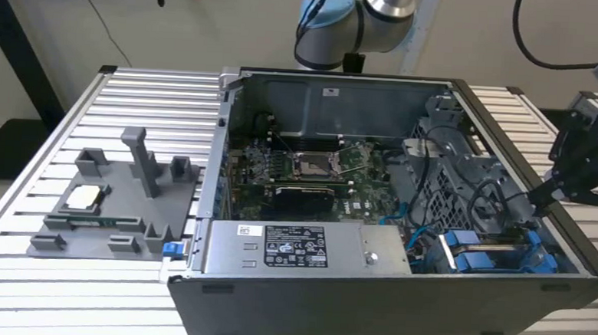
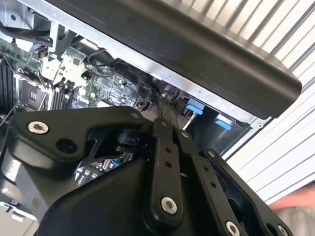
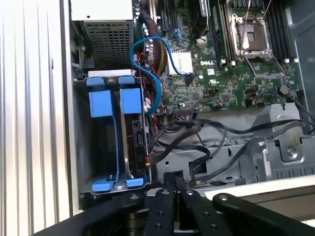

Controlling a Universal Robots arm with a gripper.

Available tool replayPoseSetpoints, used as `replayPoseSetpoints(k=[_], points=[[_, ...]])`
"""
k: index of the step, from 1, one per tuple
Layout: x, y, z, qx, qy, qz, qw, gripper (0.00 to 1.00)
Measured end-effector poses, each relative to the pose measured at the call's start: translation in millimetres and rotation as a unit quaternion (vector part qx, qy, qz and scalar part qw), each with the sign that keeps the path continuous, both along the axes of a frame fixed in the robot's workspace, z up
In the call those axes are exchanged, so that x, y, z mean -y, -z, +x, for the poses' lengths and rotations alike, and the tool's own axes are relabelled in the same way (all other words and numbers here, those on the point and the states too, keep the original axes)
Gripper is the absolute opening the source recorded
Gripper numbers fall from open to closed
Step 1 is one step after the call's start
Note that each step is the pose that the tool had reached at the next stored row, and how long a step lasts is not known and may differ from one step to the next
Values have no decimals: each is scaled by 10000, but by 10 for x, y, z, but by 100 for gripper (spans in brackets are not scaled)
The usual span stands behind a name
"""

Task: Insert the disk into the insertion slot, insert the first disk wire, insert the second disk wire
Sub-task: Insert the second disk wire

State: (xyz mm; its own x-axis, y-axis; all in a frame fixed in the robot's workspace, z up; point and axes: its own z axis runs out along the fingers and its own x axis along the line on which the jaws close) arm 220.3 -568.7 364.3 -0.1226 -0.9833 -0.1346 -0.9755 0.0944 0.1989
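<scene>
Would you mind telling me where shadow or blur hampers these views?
In the exterior view, the computer case front is dark. In the first wrist view, the insertion slot interior lies in shadow. In the second wrist view, the gripper body looms close, soft and dark.

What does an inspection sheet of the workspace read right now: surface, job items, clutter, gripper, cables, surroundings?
Surface: ribbed metal table carrying the open computer case.
Job's things: insertion slot with blue rails beside the power-supply box; a drive sits edge-on in it, apparently the disk.
Clutter: grey fixture plate with upright posts, on the exterior view's left.
Gripper: gripper shut, empty, above the case edge near the slot.
Cables: blue cable and black cables loose over the motherboard.
Surroundings: beige wall behind the table.
</scene>
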Motion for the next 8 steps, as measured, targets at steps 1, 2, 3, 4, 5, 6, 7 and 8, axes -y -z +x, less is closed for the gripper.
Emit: replayPoseSetpoints(k=[1,2,3,4,5,6,7,8], points=[[0,-12,0,0,0,-30,10000,14],[0,-25,1,0,0,-62,10000,14],[0,-35,1,0,0,-90,10000,20],[-1,-38,1,0,-1,-117,9999,20],[0,-37,3,0,0,-137,9999,25],[0,-36,5,0,-1,-156,9999,25],[0,-30,8,1,-1,-179,9998,32],[0,-18,10,0,0,-192,9998,32]])
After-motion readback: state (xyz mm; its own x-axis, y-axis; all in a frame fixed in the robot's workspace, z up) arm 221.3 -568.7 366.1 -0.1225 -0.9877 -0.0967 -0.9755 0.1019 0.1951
